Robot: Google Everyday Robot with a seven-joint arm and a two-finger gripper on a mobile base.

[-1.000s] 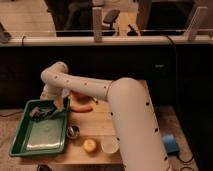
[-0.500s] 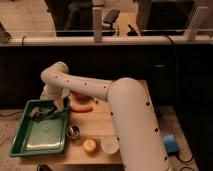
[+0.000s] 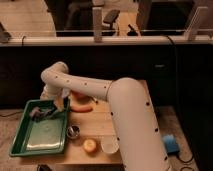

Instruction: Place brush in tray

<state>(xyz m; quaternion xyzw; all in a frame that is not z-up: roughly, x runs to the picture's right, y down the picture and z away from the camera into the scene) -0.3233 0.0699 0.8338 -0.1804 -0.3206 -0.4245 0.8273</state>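
The green tray (image 3: 20, 142) sits on the left part of the wooden table, with a pale sheet on its bottom. The small dark brush (image 3: 41, 113) lies inside the tray at its far end, its paler handle pointing right. My gripper (image 3: 59, 103) hangs at the tray's far right corner, just above and to the right of the brush, close to its handle. The white arm reaches it from the lower right over the table.
An orange carrot-like thing (image 3: 81, 108) and a red item (image 3: 77, 95) lie right of the tray. A small metal cup (image 3: 73, 131), an orange fruit (image 3: 90, 145) and a white cup (image 3: 109, 145) stand near the front edge. A blue object (image 3: 170, 144) is on the floor.
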